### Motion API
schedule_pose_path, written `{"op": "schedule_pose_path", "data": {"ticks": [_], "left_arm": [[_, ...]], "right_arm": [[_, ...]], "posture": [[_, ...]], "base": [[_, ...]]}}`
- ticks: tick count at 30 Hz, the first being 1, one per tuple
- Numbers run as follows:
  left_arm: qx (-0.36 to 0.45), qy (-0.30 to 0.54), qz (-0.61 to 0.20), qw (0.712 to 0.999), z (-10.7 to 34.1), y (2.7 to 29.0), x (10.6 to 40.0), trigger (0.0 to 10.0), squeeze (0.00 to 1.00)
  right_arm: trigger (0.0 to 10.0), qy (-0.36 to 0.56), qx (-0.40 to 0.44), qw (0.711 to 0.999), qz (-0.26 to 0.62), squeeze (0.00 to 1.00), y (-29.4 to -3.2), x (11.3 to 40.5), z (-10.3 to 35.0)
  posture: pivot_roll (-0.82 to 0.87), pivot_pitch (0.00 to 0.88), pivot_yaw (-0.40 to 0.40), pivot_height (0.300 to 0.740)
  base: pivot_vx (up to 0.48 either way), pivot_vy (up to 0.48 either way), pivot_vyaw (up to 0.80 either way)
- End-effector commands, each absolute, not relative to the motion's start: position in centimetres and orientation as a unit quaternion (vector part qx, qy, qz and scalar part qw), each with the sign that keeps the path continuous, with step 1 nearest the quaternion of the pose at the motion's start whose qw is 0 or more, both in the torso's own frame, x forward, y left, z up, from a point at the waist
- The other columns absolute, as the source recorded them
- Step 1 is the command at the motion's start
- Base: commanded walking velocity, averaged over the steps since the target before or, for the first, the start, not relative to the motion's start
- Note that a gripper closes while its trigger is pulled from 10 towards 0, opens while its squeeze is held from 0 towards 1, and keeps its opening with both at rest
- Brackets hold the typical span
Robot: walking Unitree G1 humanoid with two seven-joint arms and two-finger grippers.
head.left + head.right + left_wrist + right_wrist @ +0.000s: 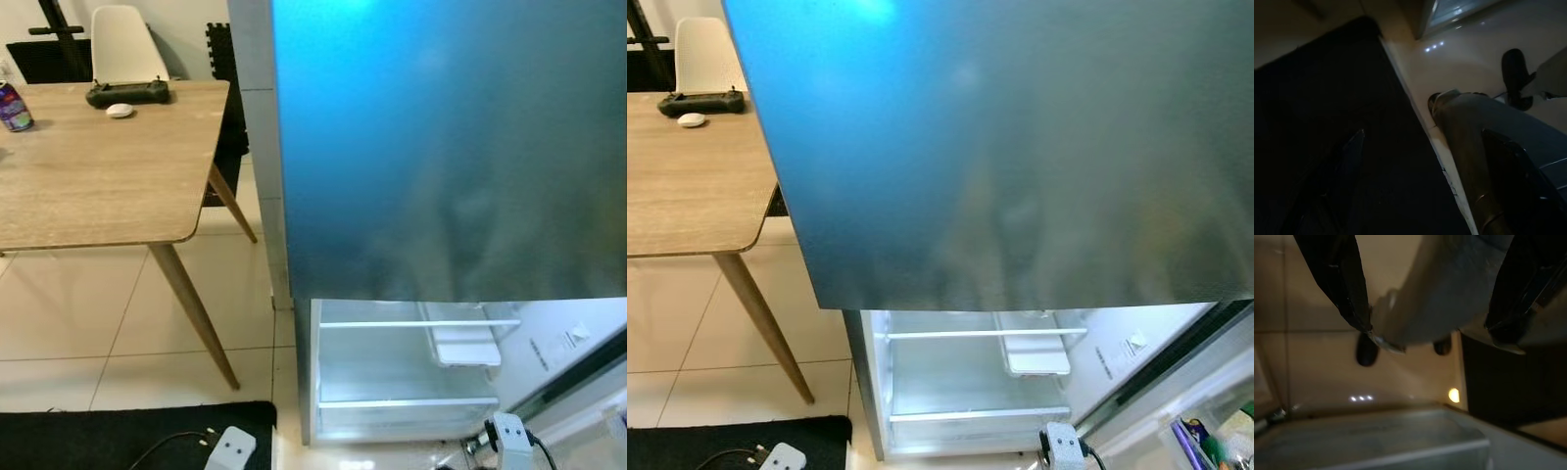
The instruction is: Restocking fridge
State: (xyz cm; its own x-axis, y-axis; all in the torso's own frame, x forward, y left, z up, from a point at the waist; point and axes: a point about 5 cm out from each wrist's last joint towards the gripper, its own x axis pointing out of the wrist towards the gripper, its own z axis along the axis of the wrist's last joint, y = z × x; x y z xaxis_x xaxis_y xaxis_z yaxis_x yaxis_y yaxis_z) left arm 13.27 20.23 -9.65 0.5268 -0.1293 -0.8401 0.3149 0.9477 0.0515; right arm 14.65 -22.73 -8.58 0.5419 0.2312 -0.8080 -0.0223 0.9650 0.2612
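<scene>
The fridge [441, 147] stands right before me, its blue-grey upper door shut. Below it the lower compartment [407, 367] is open and lit, with a glass shelf [416, 324], a white tray [465, 348] and a bare bottom bin [975, 416]. Its open door [1215, 392] swings out to the right, and some coloured items [1205, 441] sit in the door's rack. My left gripper [1422, 132] hangs open in the dark above a black mat. My right gripper [1430, 328] hangs open over the tiled floor, nothing between its fingers.
A wooden table [98, 166] stands on the left with a can [14, 106], a black controller [127, 93] and a small white object [120, 111]. A white chair [125, 44] is behind it. A black mat [118, 436] with a cable lies on the tiles.
</scene>
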Motion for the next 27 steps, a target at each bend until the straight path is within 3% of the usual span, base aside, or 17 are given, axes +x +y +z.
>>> {"op": "schedule_pose_path", "data": {"ticks": [1, 5, 9, 15, 19, 27], "left_arm": [[0.100, 0.507, -0.105, 0.850, -10.2, 21.4, 11.6, 10.0, 0.00], [0.103, 0.515, -0.089, 0.846, -10.2, 21.4, 11.7, 10.0, 0.00], [0.112, 0.511, -0.086, 0.848, -10.2, 21.0, 12.3, 10.0, 0.00], [0.116, 0.506, -0.076, 0.851, -10.0, 20.6, 13.3, 10.0, 0.00], [0.106, 0.505, -0.068, 0.854, -9.9, 20.1, 14.1, 10.0, 0.00], [0.118, 0.502, -0.089, 0.852, -9.7, 19.4, 14.9, 10.0, 0.00]], "right_arm": [[10.0, 0.513, 0.083, 0.853, 0.041, 0.00, -23.3, 12.8, -9.3], [10.0, 0.558, 0.045, 0.829, 0.005, 0.00, -24.3, 10.2, -10.1], [10.0, 0.563, 0.043, 0.826, -0.007, 0.00, -24.6, 9.6, -10.2], [10.0, 0.542, 0.046, 0.839, -0.022, 0.00, -24.7, 10.7, -9.9], [10.0, 0.520, -0.003, 0.854, -0.008, 0.00, -23.5, 13.9, -9.3], [10.0, 0.507, -0.065, 0.859, -0.022, 0.00, -22.7, 15.2, -9.1]], "posture": [[-0.02, 0.000, -0.039, 0.740], [-0.01, 0.000, -0.045, 0.740], [-0.01, 0.000, -0.041, 0.740], [-0.02, 0.000, -0.039, 0.740], [-0.01, 0.000, -0.043, 0.740], [-0.01, 0.000, -0.010, 0.740]], "base": [[0.000, 0.000, 0.00], [0.000, 0.000, 0.00], [0.000, 0.000, 0.00], [0.000, 0.000, 0.00], [0.000, 0.000, 0.00], [0.000, 0.000, 0.00]]}}
